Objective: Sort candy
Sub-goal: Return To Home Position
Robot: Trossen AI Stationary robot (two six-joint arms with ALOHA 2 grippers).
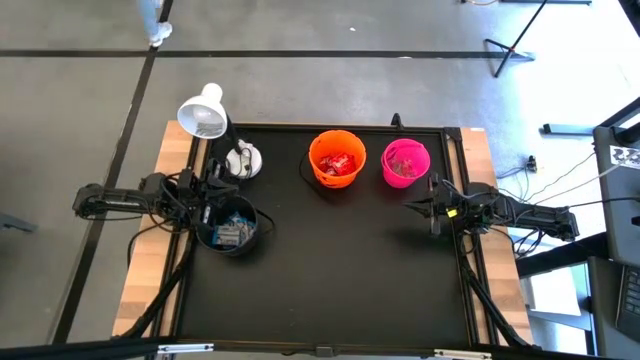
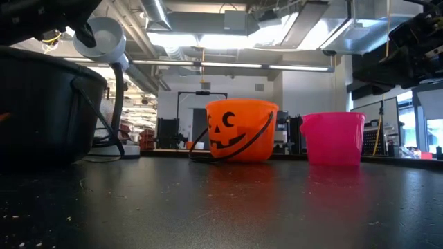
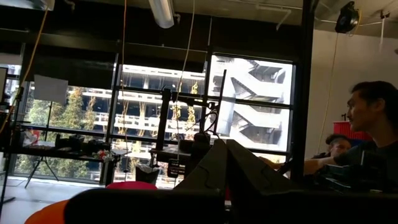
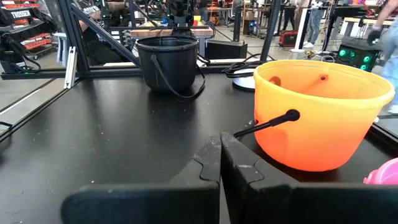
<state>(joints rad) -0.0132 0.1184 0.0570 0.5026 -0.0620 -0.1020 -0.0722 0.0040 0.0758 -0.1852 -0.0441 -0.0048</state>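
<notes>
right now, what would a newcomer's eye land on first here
The orange bucket with its jack-o'-lantern face stands out first, near the far edge of the table, with the pink bucket beside it toward the right arm's side. The black bucket sits by the left edge with blue-and-white candy inside, close to a white lamp. The left gripper and right gripper hang shut and empty at the two sides.

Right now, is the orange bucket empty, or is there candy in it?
Not empty. Seen from above, red-wrapped candy lies inside the orange bucket, which stands upright.
</notes>
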